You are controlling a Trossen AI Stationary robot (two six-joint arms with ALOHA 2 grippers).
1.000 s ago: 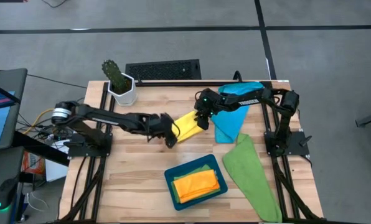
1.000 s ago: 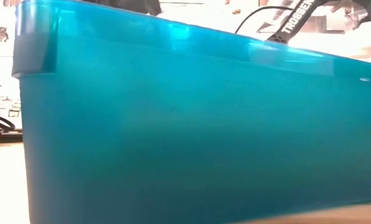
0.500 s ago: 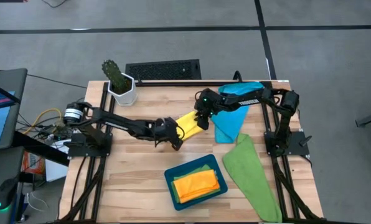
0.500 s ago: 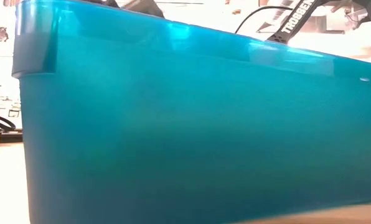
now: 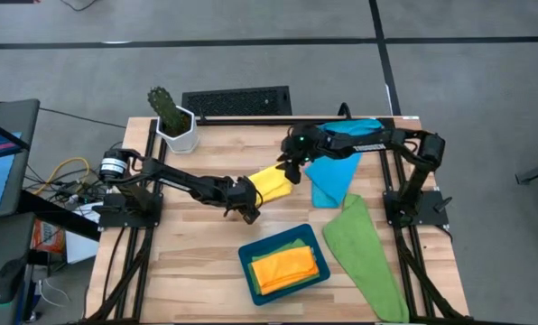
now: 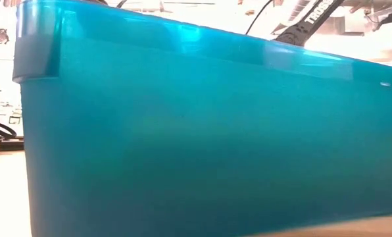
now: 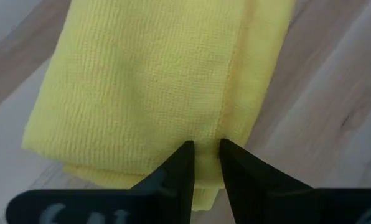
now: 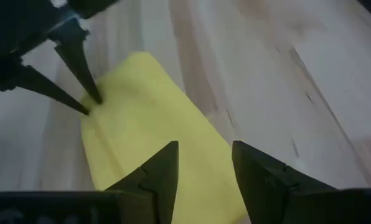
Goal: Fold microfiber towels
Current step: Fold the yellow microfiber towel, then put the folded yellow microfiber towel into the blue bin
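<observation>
Grip: my left gripper [image 7: 203, 155] pinches the folded yellow microfiber towel [image 7: 154, 87] edge; my right gripper [image 8: 204, 158] hovers open, empty, above it.

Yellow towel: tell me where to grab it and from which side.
Grip the yellow towel at its short end, where the layered edge gives the fingers something to pinch. It lies folded into a flat strip on the table, so coming in low along its length looks best. The left gripper already pinches that end; the right gripper hovers open over the other end.
</observation>
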